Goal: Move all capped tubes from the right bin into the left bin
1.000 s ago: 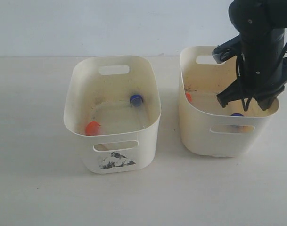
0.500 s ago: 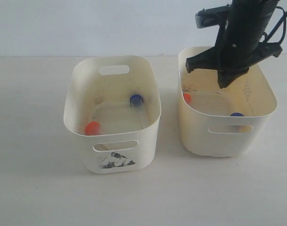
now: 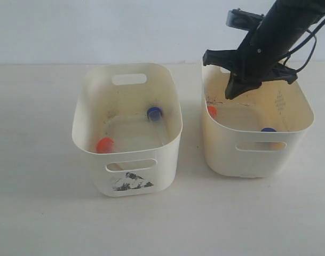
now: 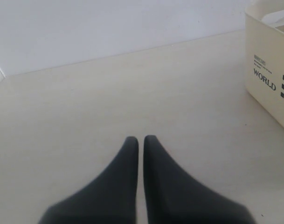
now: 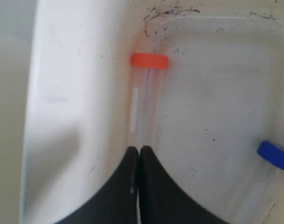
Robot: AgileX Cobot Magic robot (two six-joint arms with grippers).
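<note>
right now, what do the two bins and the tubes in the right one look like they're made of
Left bin and right bin: likely moulded plastic, cream, slightly glossy; thin smooth walls, cut-out handles. Orange-capped tube: probably clear plastic, could be glass; the bin shows through it. Its orange cap and the blue cap: opaque plastic by the look, fairly matte.

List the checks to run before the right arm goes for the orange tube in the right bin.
1. Right end effector empty: ok, nothing held.
2. Jaws open for a grasp: not ok, they are shut.
3. Aimed at the orange tube: ok, the tips point along it.
4. Room for a finger beside it: cannot tell, it lies against the right bin wall.
5. Blue tube clear of the approach: ok, apart on the floor.
6. Left end effector out of the way: ok, shut, over the table.
</note>
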